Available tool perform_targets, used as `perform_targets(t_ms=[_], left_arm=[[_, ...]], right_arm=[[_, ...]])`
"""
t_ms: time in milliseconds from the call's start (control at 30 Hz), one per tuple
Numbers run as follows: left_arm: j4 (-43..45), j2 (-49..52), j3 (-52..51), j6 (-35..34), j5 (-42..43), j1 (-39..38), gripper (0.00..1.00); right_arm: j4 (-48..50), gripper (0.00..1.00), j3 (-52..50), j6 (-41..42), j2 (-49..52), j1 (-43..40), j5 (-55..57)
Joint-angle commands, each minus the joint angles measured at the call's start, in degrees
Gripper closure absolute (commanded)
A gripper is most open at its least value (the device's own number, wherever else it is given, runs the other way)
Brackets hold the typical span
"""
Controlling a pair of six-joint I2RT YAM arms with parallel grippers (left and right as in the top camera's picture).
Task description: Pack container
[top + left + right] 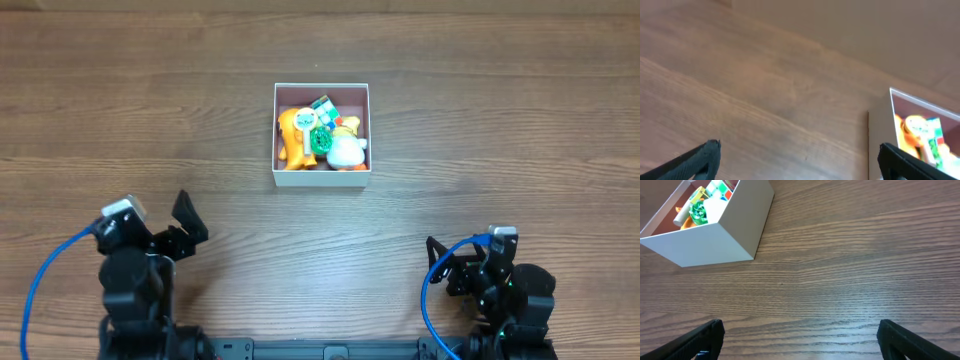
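Observation:
The container (321,179), a square white-walled box, sits at the table's middle. It holds several toys: an orange figure (291,137), a green and white piece (320,138) and a white and yellow duck (346,148). It also shows in the left wrist view (879,140) and the right wrist view (725,235). My left gripper (182,226) is open and empty at the front left, its fingertips wide apart (799,152). My right gripper (462,262) is open and empty at the front right, well back from the box (800,335).
The wooden table (500,120) stretches bare around the box. Blue cables (40,285) loop beside both arm bases at the front edge.

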Motion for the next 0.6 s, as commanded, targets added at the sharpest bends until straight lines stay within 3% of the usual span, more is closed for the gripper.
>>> perform_targets(t_ms=[0,300,567], left_arm=[[2.21,-6.32,-8.31,1.11,1.16,-1.07,0.00],[2.93,-15.19,-15.67,4.33,0.72,-0.98,0.00],[3.10,-15.58,-16.15,4.33,0.74,-0.98,0.00]], right_arm=[[0.17,0.00,-0.94,-0.02,-0.57,-0.11,-0.28],[0.17,0.00,-0.94,-0.02,-0.57,-0.11,-0.28],[0.17,0.00,-0.94,-0.02,-0.57,-0.11,-0.28]])
